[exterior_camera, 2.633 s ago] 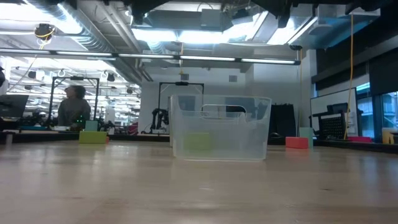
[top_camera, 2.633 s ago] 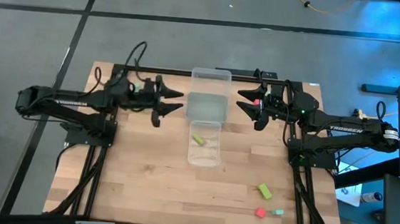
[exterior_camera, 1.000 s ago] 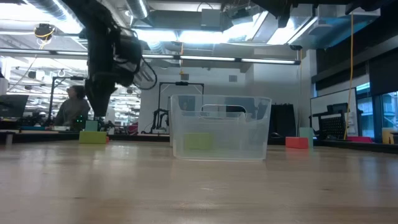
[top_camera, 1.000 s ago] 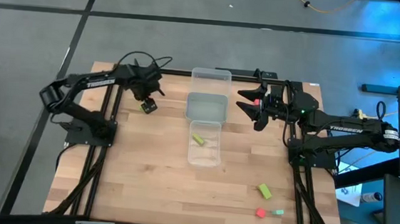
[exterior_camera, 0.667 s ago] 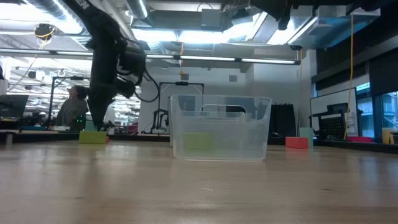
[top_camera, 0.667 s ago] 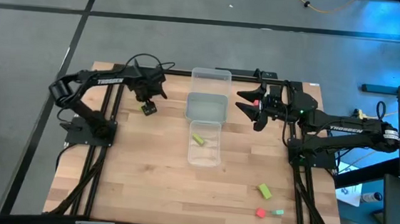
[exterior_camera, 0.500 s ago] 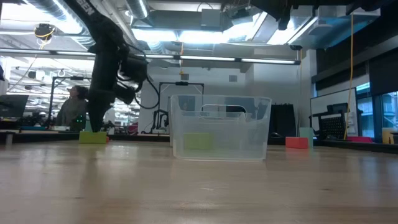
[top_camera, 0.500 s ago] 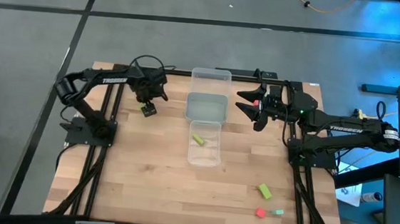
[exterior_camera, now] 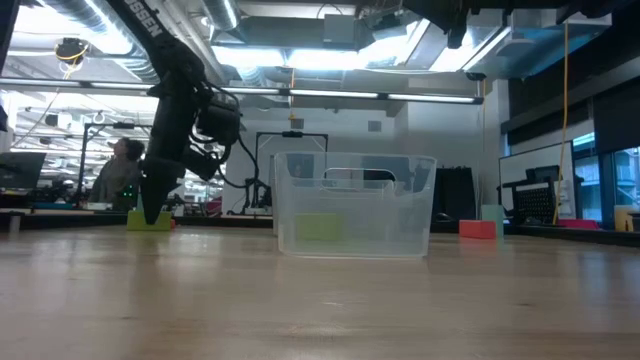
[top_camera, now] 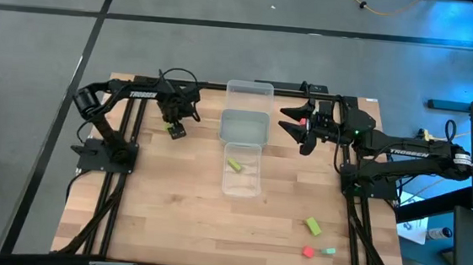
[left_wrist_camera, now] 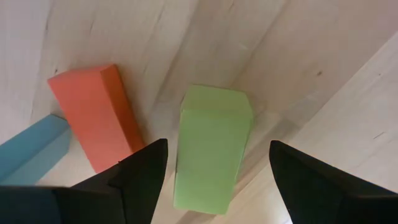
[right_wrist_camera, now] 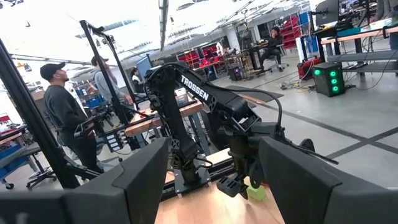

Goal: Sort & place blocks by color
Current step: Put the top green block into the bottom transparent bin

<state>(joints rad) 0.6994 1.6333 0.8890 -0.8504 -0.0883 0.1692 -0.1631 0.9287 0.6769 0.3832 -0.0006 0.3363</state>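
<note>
A lime block [left_wrist_camera: 211, 149] lies flat on the wood at the table's far left, beside a red block [left_wrist_camera: 96, 124] and a teal block [left_wrist_camera: 31, 152]. My left gripper [left_wrist_camera: 214, 180] points straight down over the lime block, open, with one finger on either side of it and a gap to each. In the low view this gripper [exterior_camera: 150, 212] stands low at the lime block [exterior_camera: 150, 222]. My right gripper [top_camera: 292, 124] hangs open and empty above the table's far right. Another lime block [top_camera: 234, 164] lies in the nearest clear tray [top_camera: 253, 185].
Three clear trays stand in a row down the table's middle: far [top_camera: 250, 88], middle [top_camera: 244, 126] and near. A lime [top_camera: 313, 227], a red [top_camera: 307, 251] and a teal block [top_camera: 329, 251] lie near the front right. People stand in the room beyond.
My left gripper has come down toward the lime block at the far left and now stands low around it, still open. The blocks have not moved. My right arm has kept still.
</note>
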